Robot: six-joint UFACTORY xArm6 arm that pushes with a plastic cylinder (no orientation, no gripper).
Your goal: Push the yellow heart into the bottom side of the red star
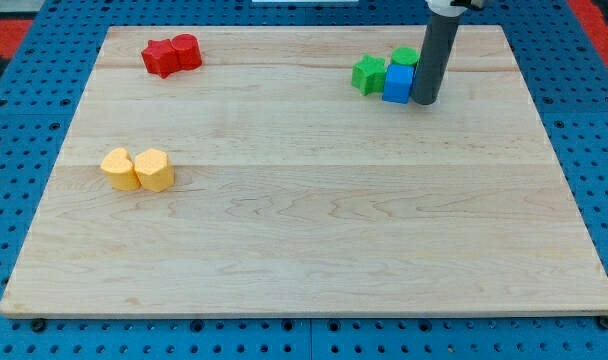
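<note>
The red star (160,59) lies near the view's top left, touching a red cylinder (187,50) on its right. Two yellow blocks sit side by side at the left: the left one looks like the yellow heart (155,170), the right one is a yellow hexagon-like block (117,168). My tip (425,101) rests on the board at the top right, against the right side of a blue cube (397,84). It is far from the yellow heart and the red star.
A green star (368,74) lies just left of the blue cube and another green block (405,56) sits behind it, partly hidden by the rod. The wooden board (314,250) rests on a blue perforated table.
</note>
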